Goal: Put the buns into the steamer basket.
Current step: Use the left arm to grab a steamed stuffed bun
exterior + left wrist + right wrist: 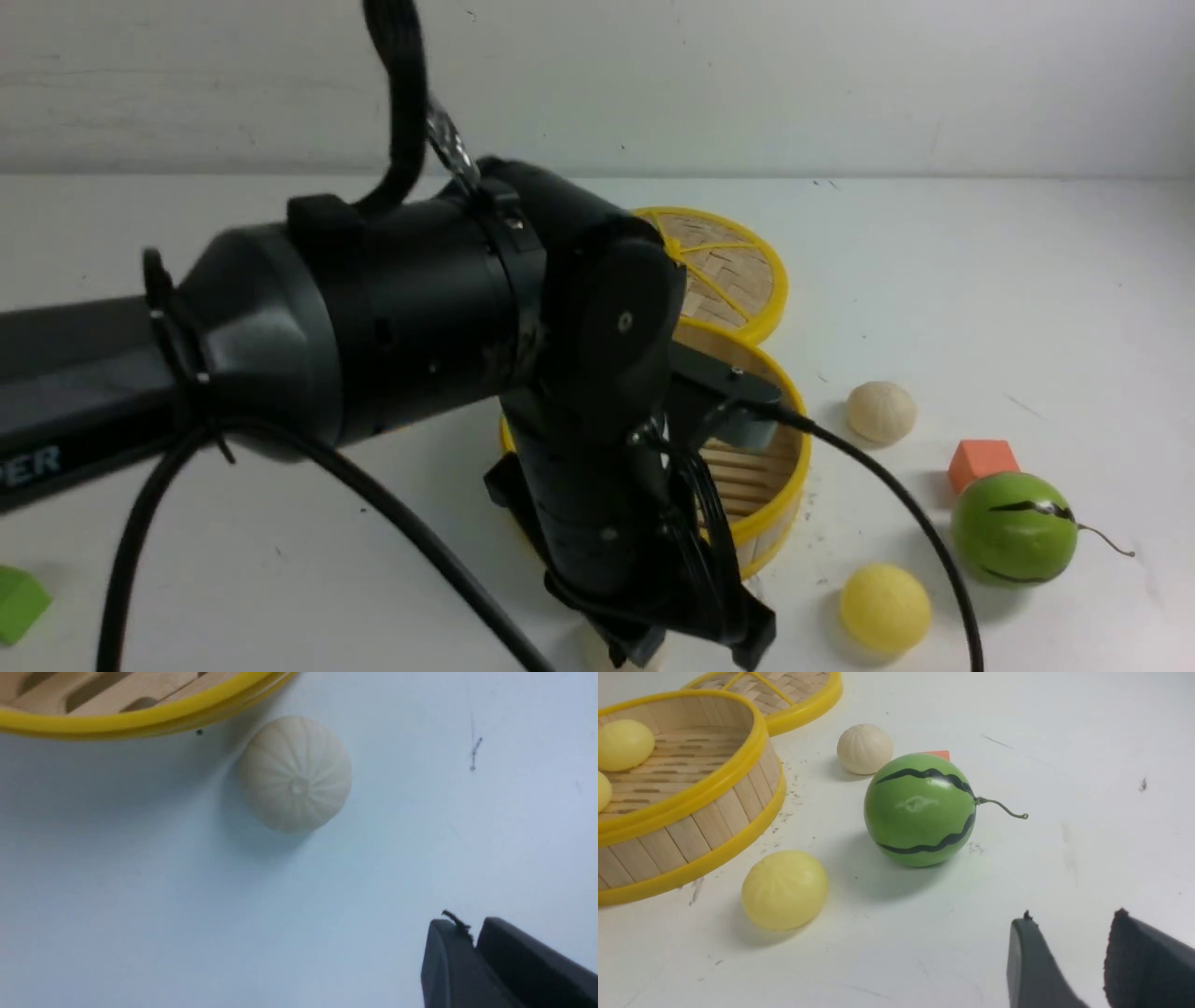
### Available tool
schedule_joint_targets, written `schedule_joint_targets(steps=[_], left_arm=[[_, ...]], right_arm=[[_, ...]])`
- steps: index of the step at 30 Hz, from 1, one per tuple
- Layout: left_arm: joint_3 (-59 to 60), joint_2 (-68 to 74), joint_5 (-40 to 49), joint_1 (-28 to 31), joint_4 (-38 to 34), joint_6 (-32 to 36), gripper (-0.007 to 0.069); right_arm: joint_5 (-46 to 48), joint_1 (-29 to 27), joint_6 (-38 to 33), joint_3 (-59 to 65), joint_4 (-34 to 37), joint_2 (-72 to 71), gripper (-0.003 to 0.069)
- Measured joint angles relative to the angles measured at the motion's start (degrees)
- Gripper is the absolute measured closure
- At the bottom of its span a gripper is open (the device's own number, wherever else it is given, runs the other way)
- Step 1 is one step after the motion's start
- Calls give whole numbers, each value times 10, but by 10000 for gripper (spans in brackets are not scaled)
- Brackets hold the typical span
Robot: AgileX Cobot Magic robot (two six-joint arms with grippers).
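The left gripper (472, 927) is closed and empty; the right gripper (1069, 919) is slightly parted, also empty. The pleated bun (295, 774) lies just beside the steamer basket (140, 718), near the front edge of the surface (140, 905). A descending finger may hit the basket and roll the bun away.

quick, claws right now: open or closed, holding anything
Left claw: closed, holding nothing.
Right claw: open, holding nothing.

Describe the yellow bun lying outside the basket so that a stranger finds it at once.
Find the wide steamer basket with yellow rims. On the table to its right, nearer the robot, lies the pale yellow bun, beside the green melon ball. The off-white bun behind it is pleated, and the melon is bigger and striped.
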Motion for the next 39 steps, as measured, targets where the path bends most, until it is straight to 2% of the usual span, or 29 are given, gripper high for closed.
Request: schedule_joint_targets(steps=[3, 4, 6, 9, 16, 33, 36, 39], left_arm=[[2, 30, -25, 0, 6, -16, 400], [2, 32, -26, 1, 7, -17, 392], [2, 57, -36, 1, 26, -23, 307], [3, 78, -50, 1, 54, -25, 258], [3, 84, -78, 4, 97, -59, 269], [3, 111, -94, 31, 64, -55, 281], [3, 111, -96, 31, 54, -45, 292], [3, 111, -96, 31, 43, -38, 359]], right_arm=[[0, 0, 0, 0, 0, 0, 419], [0, 0, 0, 0, 0, 0, 419], [0, 0, 0, 0, 0, 0, 419], [0, 0, 0, 0, 0, 0, 419], [0, 0, 0, 0, 0, 0, 419], [0, 0, 0, 0, 0, 0, 419], [0, 0, 0, 0, 0, 0, 419], [0, 0, 0, 0, 0, 0, 419]])
